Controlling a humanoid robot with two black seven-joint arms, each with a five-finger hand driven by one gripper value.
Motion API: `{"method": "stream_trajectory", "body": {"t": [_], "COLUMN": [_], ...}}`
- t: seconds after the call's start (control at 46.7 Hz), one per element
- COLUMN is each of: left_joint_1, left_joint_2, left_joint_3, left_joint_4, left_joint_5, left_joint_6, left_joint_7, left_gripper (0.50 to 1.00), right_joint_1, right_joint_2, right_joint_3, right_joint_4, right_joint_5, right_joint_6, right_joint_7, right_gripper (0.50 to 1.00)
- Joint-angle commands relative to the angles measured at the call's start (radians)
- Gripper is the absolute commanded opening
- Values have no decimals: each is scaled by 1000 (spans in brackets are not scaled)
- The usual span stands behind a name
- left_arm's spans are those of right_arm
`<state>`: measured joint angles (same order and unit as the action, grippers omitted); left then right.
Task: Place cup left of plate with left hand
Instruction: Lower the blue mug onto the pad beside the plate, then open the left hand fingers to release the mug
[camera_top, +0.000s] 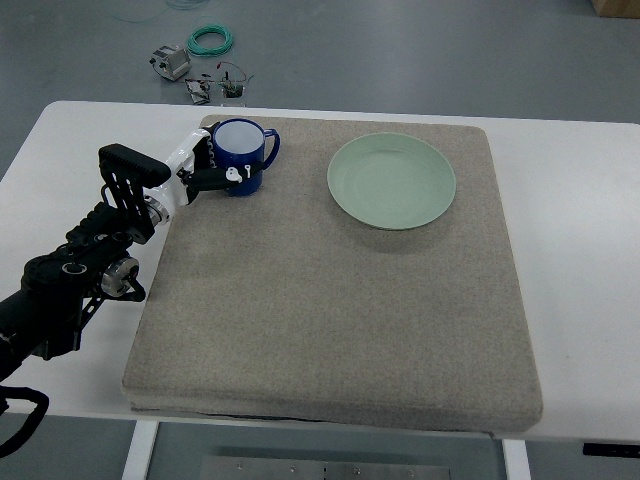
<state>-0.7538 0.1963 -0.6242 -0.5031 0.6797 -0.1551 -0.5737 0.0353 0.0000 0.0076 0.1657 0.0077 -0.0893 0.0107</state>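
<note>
The near edge of the white worktop (590, 300) runs along the bottom of the top view, with part of its support frame visible beneath. A grey-beige fabric mat (330, 300) covers most of the worktop; its near edge lies just inside the worktop's near edge. The near and middle parts of the mat carry no objects, and bare white margins run along its left and right sides.

My left arm (70, 280) enters from the lower left edge and extends diagonally over the left margin toward the far left corner of the mat.

My left hand (205, 165) is closed around the blue cup (240, 155): the fingers wrap the side of the cup facing me. The cup stands upright, long axis vertical, open mouth upward. Its handle points toward the right, toward the plate. The cup sits on the far left area of the mat, close to the mat's far edge.

The pale green plate (392, 180) lies flat on the far right-centre area of the mat, well apart from the cup, with bare mat between them.

Beyond the worktop's far edge lies grey floor (420, 50). On it are a coil of green cable (210, 40) and a small cluster of hardware parts (195, 75).
</note>
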Motion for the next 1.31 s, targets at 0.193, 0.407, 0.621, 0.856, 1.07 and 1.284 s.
{"method": "stream_trajectory", "body": {"t": [0.193,0.407,0.621,0.856,1.07,1.284], "left_joint_1": [1,1,1,8,8,10], "left_joint_2": [0,0,2,17,48,121], "left_joint_3": [-2,-2,-3,-6,-15,-15], "left_joint_4": [0,-8,-25,-64,-97,-176], "left_joint_5": [-5,-22,-34,-35,-46,-86], "left_joint_6": [2,2,0,0,-6,-9], "left_joint_7": [0,0,0,0,0,0], "left_gripper": [889,958,964,973,975,977], "right_joint_1": [0,0,0,0,0,0], "right_joint_2": [0,0,0,0,0,0], "right_joint_3": [0,-1,0,0,0,0], "right_joint_4": [0,0,0,0,0,0], "right_joint_5": [0,0,0,0,1,0], "right_joint_6": [-1,0,0,0,0,-1], "right_joint_7": [0,0,0,0,0,0], "right_gripper": [934,934,934,934,934,934]}}
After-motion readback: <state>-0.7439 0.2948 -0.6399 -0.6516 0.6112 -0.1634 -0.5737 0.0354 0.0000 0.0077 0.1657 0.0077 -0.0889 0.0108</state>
